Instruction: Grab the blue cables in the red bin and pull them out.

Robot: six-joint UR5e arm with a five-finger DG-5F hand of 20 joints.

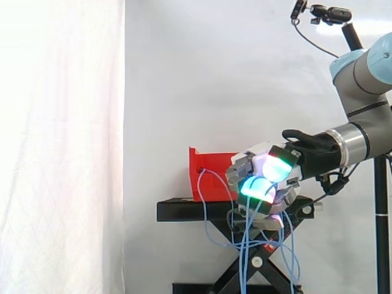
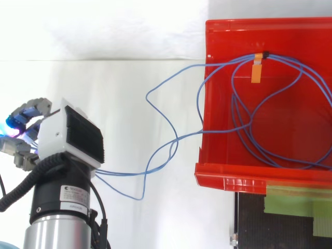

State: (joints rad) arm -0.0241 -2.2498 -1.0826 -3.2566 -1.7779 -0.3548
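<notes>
Well outside the red bin (image 2: 228, 181), the hand's (image 2: 66, 130) fingers (image 1: 257, 187) clutch blue cables (image 2: 238, 120).

cables (image 1: 245, 263) from bin (image 2: 233, 182) to hand (image 2: 66, 134)

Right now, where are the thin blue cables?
Top view: the thin blue cables loop inside the red plastic bin at right and trail left over its wall to the hand.

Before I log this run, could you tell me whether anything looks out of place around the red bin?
Yes: the blue cables are only partly out. Loops lie in the red bin under an orange tape strip; the rest trails over the rim to the hand and dangles below the black stand.
</notes>
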